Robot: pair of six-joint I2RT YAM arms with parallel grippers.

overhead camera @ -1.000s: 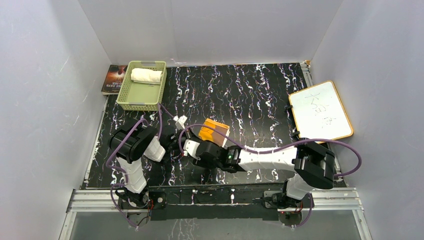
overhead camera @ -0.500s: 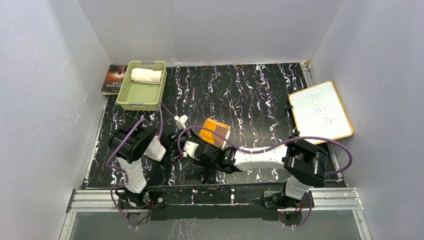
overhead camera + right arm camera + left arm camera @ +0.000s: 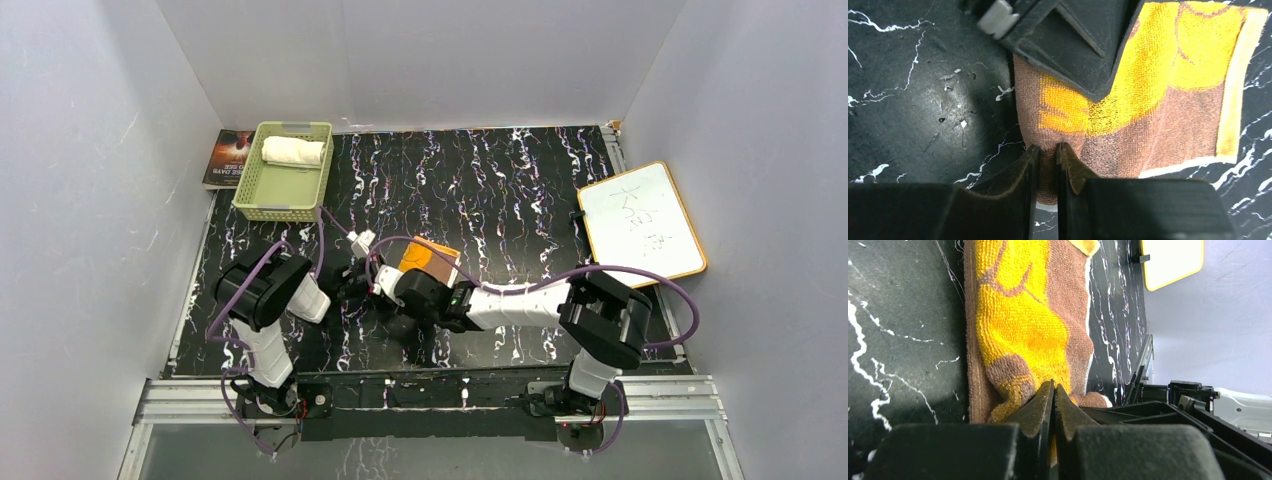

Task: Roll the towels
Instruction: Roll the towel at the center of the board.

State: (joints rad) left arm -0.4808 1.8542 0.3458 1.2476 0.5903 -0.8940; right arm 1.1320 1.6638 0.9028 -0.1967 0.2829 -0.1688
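- The brown-and-yellow towel [image 3: 432,258] lies mid-table [image 3: 520,190], its near edge bunched.
- The left gripper [image 3: 1053,390] and right gripper [image 3: 1048,152] each pinch that edge, jaws almost closed on the cloth.
- Soft, light and limp, it looks best held along the hem.
- The cream towel [image 3: 293,151] sits rolled in the green basket [image 3: 248,195].

Right gripper [image 3: 1048,151] has lowered onto the brown towel [image 3: 1168,75]

Top view high overhead, looking down; both wrist views close, low, sharing brown towel [image 3: 1023,325].
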